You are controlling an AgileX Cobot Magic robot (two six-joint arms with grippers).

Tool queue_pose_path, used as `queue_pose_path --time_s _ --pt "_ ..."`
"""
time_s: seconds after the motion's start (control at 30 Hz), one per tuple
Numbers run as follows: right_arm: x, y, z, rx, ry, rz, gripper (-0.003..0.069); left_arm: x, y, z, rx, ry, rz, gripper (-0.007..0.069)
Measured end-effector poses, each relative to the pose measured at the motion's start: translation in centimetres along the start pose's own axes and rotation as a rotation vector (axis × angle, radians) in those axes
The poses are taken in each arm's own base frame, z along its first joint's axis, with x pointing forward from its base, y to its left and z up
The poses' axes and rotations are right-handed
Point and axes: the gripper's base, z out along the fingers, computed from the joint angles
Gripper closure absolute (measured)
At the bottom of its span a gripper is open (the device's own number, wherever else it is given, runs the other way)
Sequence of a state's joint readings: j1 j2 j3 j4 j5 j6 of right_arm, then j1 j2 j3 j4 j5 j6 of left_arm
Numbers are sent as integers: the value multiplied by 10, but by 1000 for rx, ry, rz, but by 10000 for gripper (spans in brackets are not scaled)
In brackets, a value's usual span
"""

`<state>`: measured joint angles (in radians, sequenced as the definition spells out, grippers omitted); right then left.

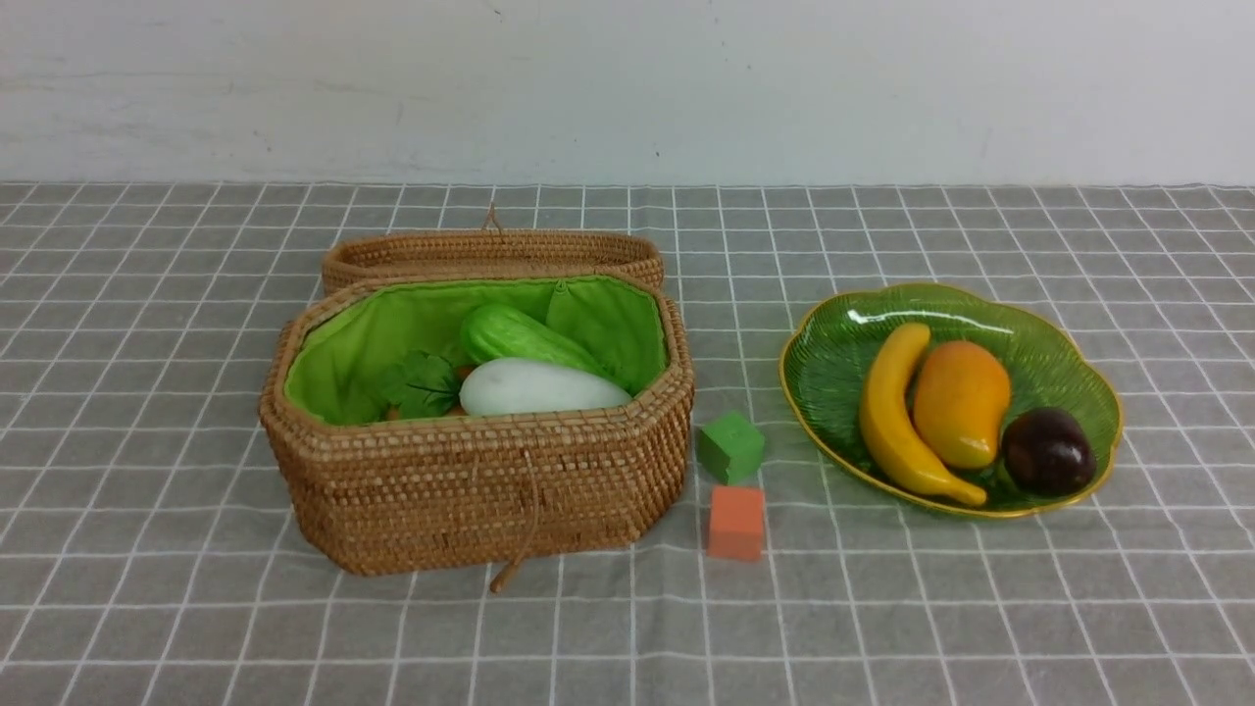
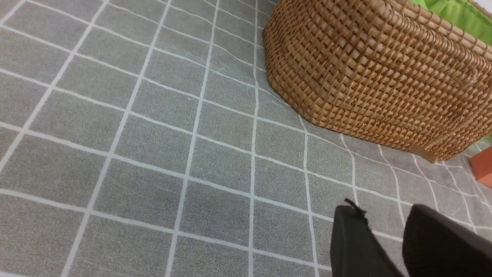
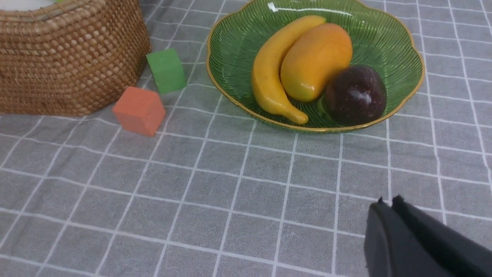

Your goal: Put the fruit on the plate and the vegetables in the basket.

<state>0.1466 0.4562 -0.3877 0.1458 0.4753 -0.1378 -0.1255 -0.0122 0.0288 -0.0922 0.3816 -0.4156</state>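
The green leaf-shaped plate (image 1: 1088,387) at the right holds the banana (image 1: 892,417), the mango (image 1: 961,402) and the dark mangosteen (image 1: 1047,451); all also show in the right wrist view, plate (image 3: 399,42), banana (image 3: 267,69), mango (image 3: 315,59), mangosteen (image 3: 355,94). The open wicker basket (image 1: 471,480) at the left holds the green gourd (image 1: 520,338) and the white radish (image 1: 539,387) with its leaves (image 1: 422,382); the potato and the eggplant are hidden. My left gripper (image 2: 384,211) is open and empty over the cloth near the basket (image 2: 369,65). My right gripper (image 3: 389,201) is shut and empty, in front of the plate.
A green cube (image 1: 730,447) and an orange cube (image 1: 735,523) lie between basket and plate. The basket lid (image 1: 490,253) lies behind the basket. A thin strap (image 1: 520,549) hangs at its front. A grey checked cloth covers the table.
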Motion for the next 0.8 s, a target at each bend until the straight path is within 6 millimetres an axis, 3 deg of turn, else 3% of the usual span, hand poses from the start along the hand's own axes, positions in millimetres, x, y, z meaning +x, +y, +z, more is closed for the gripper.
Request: queue_pose_path --time_s 0.17,0.27,0.37,0.5,0.8 --pt "16 -6 -20 100 -115 40 666 0 0 0 0 0 0 425" --pt "39 -7 -27 157 -206 53 665 0 0 0 0 0 0 425" --pt "66 -7 -20 169 -234 54 663 0 0 0 0 0 0 425" --pt "105 -9 1 173 -134 67 660 0 0 0 0 0 0 425" --pt "104 -10 2 179 -165 65 655 0 0 0 -1 3 0 418"
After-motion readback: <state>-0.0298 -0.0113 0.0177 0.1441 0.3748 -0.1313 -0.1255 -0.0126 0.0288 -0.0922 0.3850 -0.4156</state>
